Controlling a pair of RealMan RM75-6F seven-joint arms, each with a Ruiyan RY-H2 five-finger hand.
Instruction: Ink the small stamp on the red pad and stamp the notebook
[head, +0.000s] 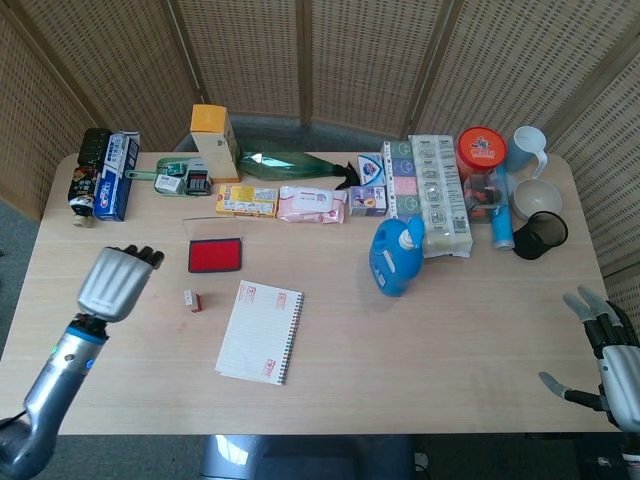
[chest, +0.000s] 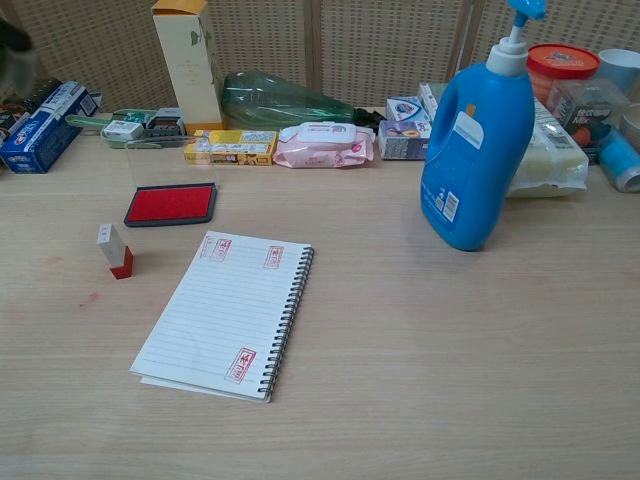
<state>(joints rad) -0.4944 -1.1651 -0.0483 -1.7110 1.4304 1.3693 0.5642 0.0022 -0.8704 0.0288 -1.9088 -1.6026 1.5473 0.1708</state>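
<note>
The small stamp (head: 190, 299) (chest: 115, 250), clear on top with a red base, stands alone on the table left of the notebook (head: 260, 331) (chest: 226, 313). The open lined notebook bears three red stamp marks. The red ink pad (head: 215, 255) (chest: 172, 203) lies just behind the stamp with its clear lid raised. My left hand (head: 117, 280) hangs above the table well left of the stamp, fingers loosely curled and holding nothing. At the table's front right corner my right hand (head: 604, 357) rests with its fingers spread.
A blue detergent bottle (head: 397, 255) (chest: 480, 140) stands right of the notebook. Boxes, a wipes pack (chest: 325, 144), a tall carton (head: 214, 142) and a green bottle line the back edge. Cups and a red-lidded jar (head: 481, 150) crowd the back right.
</note>
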